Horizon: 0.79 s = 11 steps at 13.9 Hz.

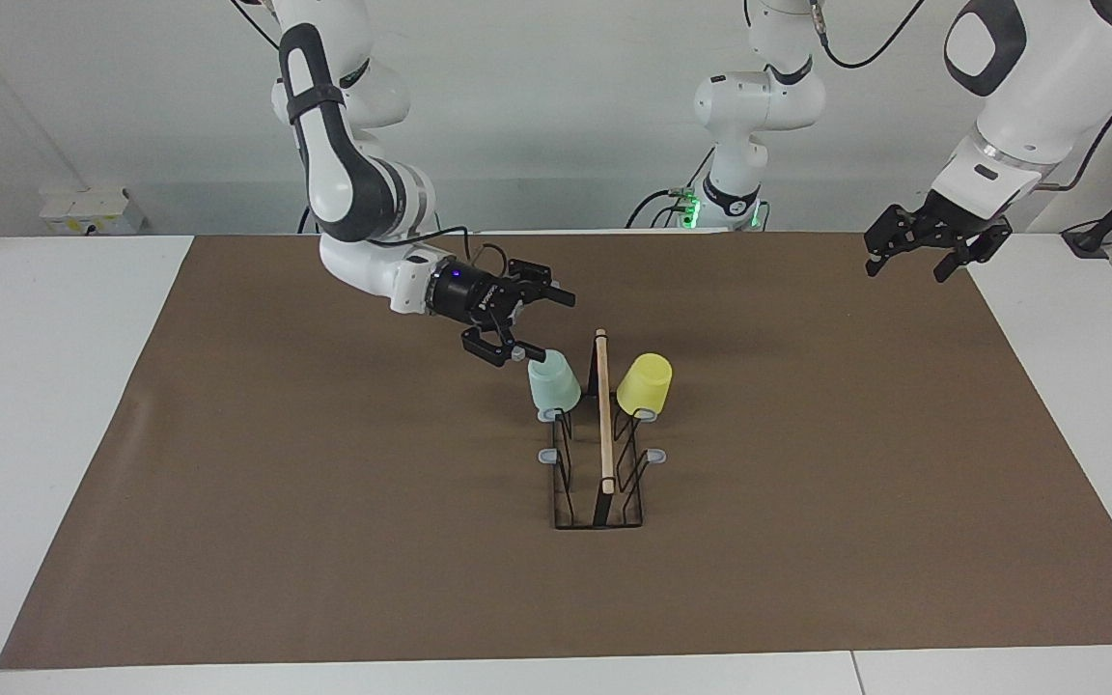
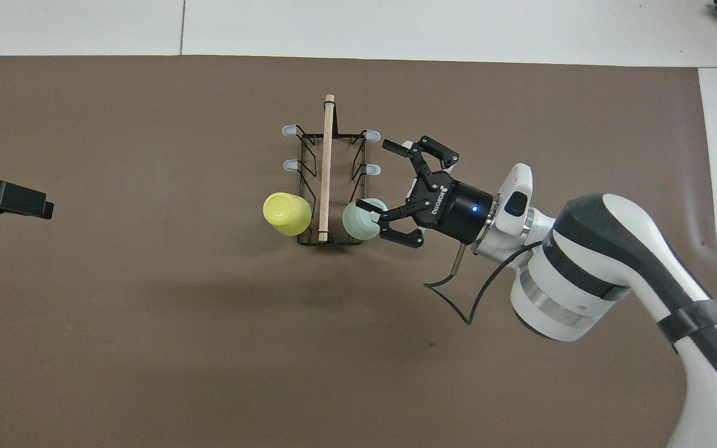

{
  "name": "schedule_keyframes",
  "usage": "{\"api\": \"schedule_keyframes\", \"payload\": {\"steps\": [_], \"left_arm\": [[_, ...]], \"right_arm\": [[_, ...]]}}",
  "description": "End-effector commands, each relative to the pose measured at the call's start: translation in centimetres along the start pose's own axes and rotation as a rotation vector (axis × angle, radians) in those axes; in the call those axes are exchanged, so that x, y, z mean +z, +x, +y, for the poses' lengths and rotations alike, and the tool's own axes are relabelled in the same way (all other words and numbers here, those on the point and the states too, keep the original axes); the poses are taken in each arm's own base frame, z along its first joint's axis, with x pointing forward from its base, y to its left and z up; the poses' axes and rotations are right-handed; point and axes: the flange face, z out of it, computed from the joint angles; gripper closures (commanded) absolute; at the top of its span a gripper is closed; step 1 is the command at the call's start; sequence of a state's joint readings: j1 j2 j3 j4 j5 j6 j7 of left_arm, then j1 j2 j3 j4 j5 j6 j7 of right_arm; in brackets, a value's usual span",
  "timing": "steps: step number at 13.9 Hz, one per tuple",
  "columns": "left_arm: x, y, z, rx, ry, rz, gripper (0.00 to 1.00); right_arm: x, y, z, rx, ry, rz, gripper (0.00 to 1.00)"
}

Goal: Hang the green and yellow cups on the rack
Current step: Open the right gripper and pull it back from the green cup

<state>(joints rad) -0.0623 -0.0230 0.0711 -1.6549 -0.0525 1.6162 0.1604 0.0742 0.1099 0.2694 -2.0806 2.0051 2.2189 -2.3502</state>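
Note:
The black wire rack (image 1: 564, 483) with its wooden rod stands mid-table; it also shows in the overhead view (image 2: 309, 163). The mint green cup (image 1: 554, 382) hangs upside down on the peg nearest the robots on the right arm's side, seen from above too (image 2: 361, 219). The yellow cup (image 1: 645, 383) hangs tilted on the matching peg on the left arm's side (image 2: 286, 213). My right gripper (image 1: 552, 326) is open beside the green cup, one fingertip at the cup's upper end (image 2: 381, 180). My left gripper (image 1: 937, 246) waits open, raised at its end of the table.
A brown mat (image 1: 324, 541) covers the table. Several other rack pegs (image 1: 546, 456) farther from the robots carry nothing. White table surface (image 1: 35, 386) borders the mat on both ends.

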Motion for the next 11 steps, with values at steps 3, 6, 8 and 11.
{"api": "schedule_keyframes", "payload": {"steps": [3, 6, 8, 11], "left_arm": [[-0.1, -0.7, 0.3, -0.015, -0.008, 0.011, 0.00], [-0.1, -0.5, 0.2, -0.018, 0.000, 0.017, 0.00], [-0.1, -0.5, 0.2, -0.018, 0.000, 0.017, 0.00], [-0.2, -0.6, 0.3, -0.015, 0.001, 0.018, 0.00]], "right_arm": [[-5.4, 3.3, 6.3, -0.123, 0.166, -0.225, 0.00], [-9.2, 4.1, 7.0, -0.119, 0.288, -0.367, 0.00], [-10.3, 4.9, 6.6, -0.121, 0.339, -0.480, 0.00], [-11.3, 6.8, 6.7, -0.097, 0.402, -0.709, 0.00]]}}
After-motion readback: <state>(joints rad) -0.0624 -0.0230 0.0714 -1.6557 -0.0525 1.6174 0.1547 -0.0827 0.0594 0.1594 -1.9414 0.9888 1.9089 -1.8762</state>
